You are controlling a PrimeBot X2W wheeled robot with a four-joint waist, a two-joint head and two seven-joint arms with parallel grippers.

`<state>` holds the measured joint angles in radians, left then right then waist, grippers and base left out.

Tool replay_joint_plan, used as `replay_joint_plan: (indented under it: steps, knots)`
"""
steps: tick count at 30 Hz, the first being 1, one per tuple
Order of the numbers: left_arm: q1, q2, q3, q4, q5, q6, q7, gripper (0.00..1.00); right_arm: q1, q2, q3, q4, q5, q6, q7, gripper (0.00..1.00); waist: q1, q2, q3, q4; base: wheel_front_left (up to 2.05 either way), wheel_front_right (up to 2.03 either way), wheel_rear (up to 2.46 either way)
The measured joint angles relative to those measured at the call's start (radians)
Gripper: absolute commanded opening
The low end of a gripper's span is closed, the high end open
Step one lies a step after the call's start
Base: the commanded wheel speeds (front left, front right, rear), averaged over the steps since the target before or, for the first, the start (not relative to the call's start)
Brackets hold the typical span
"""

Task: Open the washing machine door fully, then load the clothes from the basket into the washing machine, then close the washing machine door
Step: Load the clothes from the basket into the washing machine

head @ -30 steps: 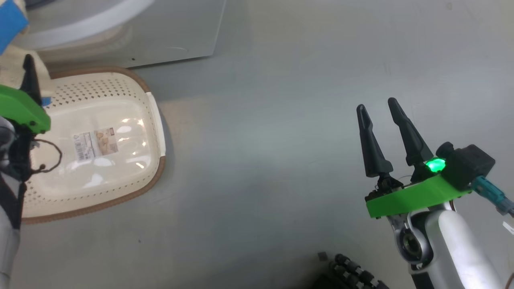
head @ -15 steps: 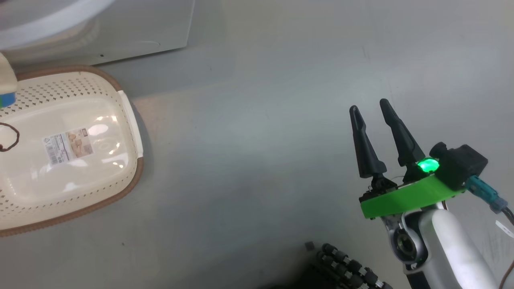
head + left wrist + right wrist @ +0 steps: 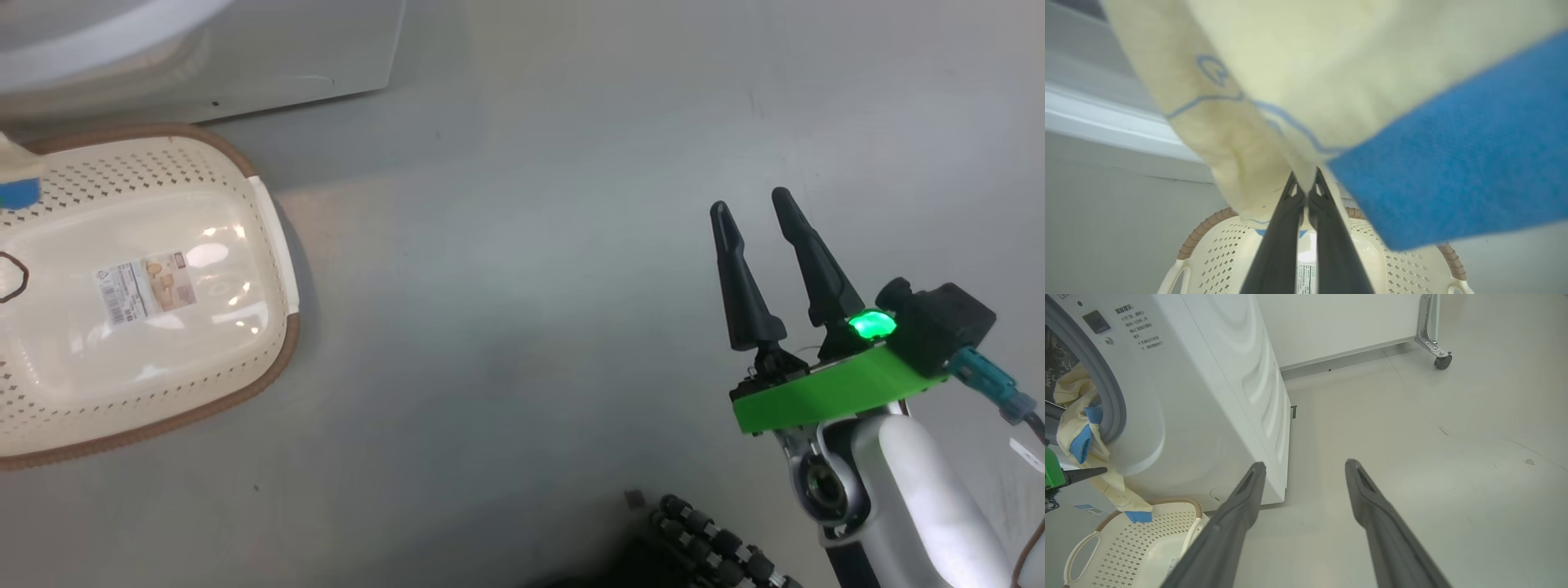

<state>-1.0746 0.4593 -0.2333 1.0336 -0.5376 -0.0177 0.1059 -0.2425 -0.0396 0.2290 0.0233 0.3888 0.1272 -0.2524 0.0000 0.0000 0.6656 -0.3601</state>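
Grey floor [image 3: 522, 343] below right claw [image 3: 750, 202], fingers [image 3: 741, 286] apart.

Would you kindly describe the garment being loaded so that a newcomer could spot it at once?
Find the big white washing machine; from its round, grey-rimmed opening a garment hangs down towards the cream perforated basket on the floor. It is soft cream-yellow cloth with thin blue lines and solid blue bands, unlike the hard plastic and metal around it.
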Motion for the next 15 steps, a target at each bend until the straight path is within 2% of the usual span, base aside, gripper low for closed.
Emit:
replay_joint_plan:
  steps: [3, 4, 8, 15]
  knots:
    - [0.0, 0.0, -0.025, -0.039, 0.004, -0.018, 0.032, 0.0, 0.0, 0.0, -0.004, 0.001, 0.0, 0.0, 0.0, 1.0, 0.0, 0.0, -0.004, 0.013, 0.0, 0.0, 0.0]
    - [0.0, 0.002, -0.042, -0.099, 0.01, -0.027, 0.059, 0.0, 0.0, 0.0, -0.005, 0.002, -0.001, 0.0, 0.0, 1.0, 0.0, 0.0, -0.009, 0.027, 0.0, 0.0, 0.0]
    - [0.001, 0.01, -0.059, -0.175, 0.011, -0.036, 0.092, 0.0, 0.0, 0.0, -0.005, 0.003, -0.002, 0.0, 0.0, 1.0, 0.0, 0.0, -0.015, 0.039, 0.0, 0.0, 0.0]
    - [0.056, 0.053, -0.074, -0.415, 0.036, 0.019, 0.16, 0.0, -0.003, 0.0, 0.009, 0.012, -0.012, 0.0, 0.0, 1.0, 0.0, 0.0, -0.021, 0.049, 0.0, 0.0, 0.0]
